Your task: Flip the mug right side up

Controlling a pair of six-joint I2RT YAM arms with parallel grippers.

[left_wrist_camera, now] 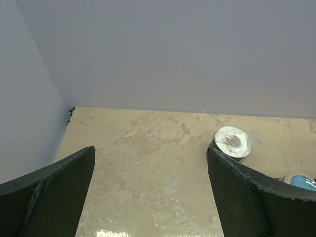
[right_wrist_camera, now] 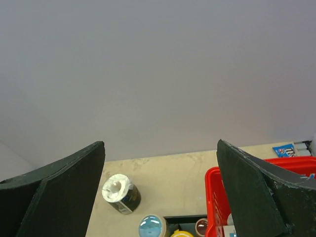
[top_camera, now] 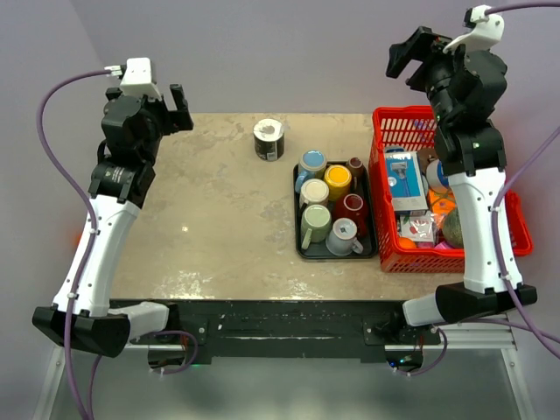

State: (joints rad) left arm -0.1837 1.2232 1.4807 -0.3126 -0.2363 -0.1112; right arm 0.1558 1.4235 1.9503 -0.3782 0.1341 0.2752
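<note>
Top external view: beige mottled stone-look surface (top_camera: 219, 210), with worn pale patches along the near edge and a black front rail (top_camera: 280, 328) below it where both arm bases sit. Plain lavender-grey wall (top_camera: 289, 52) behind and to the left; left wrist view shows two wall faces meeting at the surface's far left corner. Upside-down mug (top_camera: 269, 138) stands alone on the surface at far centre, white base up, dark body. It is well apart from both arms and near the far left corner of the black tray (top_camera: 297, 229). Tray sits right of centre and holds seven cups (top_camera: 338, 179) packed close, colours blue, yellow, dark red, maroon, cream, green and grey. Red basket (top_camera: 378, 201) is right against the tray's right edge, touching or just beside, cannot tell which. It is full of mixed packets, including a blue box (top_camera: 404, 179). Left pincer (top_camera: 179, 109) is raised over the far left part of the surface, fingers spread, nothing between them. Left wrist view shows the wide gap, with the mug (left_wrist_camera: 231, 143) just above the right finger (left_wrist_camera: 237, 197). Right pincer (top_camera: 404, 59) is raised high near the basket's far end, also spread and empty. Right wrist view is mostly wall, with the mug (right_wrist_camera: 121, 193), some cups and the basket rim low in frame, and a blue packet (right_wrist_camera: 284, 148) on the surface beyond the basket.
</note>
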